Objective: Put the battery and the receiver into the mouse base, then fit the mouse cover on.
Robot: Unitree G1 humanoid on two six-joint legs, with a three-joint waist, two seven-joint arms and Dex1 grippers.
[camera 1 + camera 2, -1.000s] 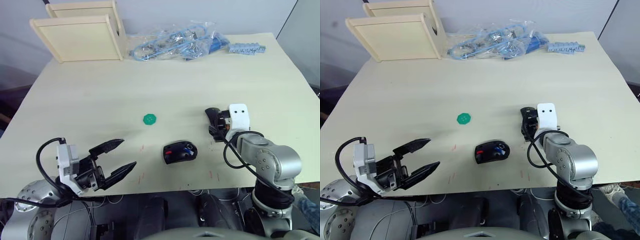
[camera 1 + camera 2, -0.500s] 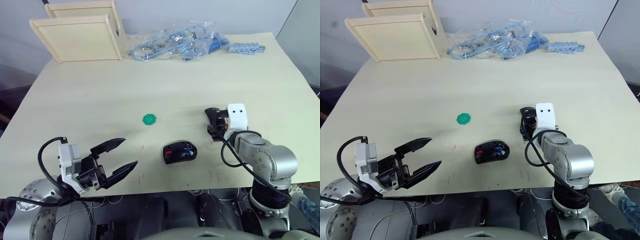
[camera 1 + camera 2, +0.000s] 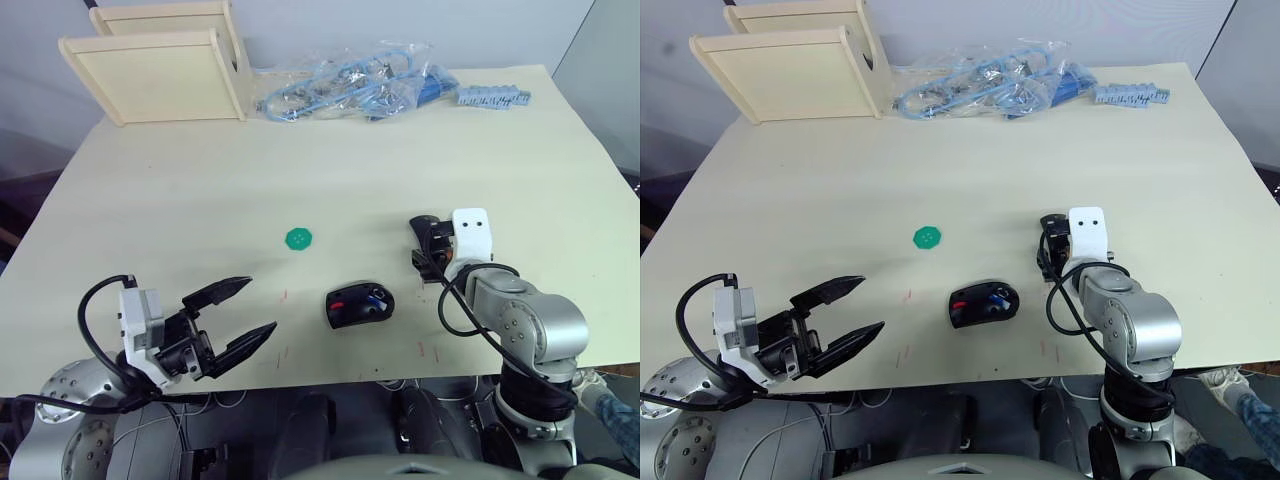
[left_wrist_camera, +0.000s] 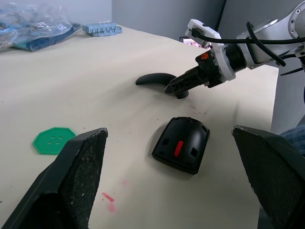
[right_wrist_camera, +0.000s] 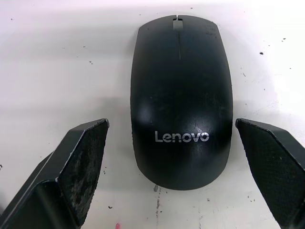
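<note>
Fingers of the right gripper (image 5: 174, 181) are spread wide and hold nothing. The mouse cover (image 5: 181, 93) lies flat on the desk (image 3: 400, 150) right in front of them, in the gap between the two tips. Its shiny top, with the word Lenovo, faces up. One finger is on each side of the cover and neither one touches it. My guess is the fingers are lined up this way so they can close on the two sides and lift the cover.

The left gripper (image 3: 235, 315) is open wide too, and it holds nothing. It hangs well above the desk near its front edge. The mouse base (image 4: 181, 143) sits on the desk ahead of these fingers, well apart from them. It lies with its open side up, so the red inside (image 3: 340, 302) shows. That way is good, because things can drop in from above. A small blue and white thing (image 3: 377, 296) lies in the base. It looks like the battery, but it is too small to be sure. I cannot tell if the receiver is in there.

The base lies between the two grippers, closer to the right one. The cover is just beyond the base, on the right fingers' side.

A flat green disc (image 3: 299, 239) lies farther out on the desk. It is no part of this job.
</note>
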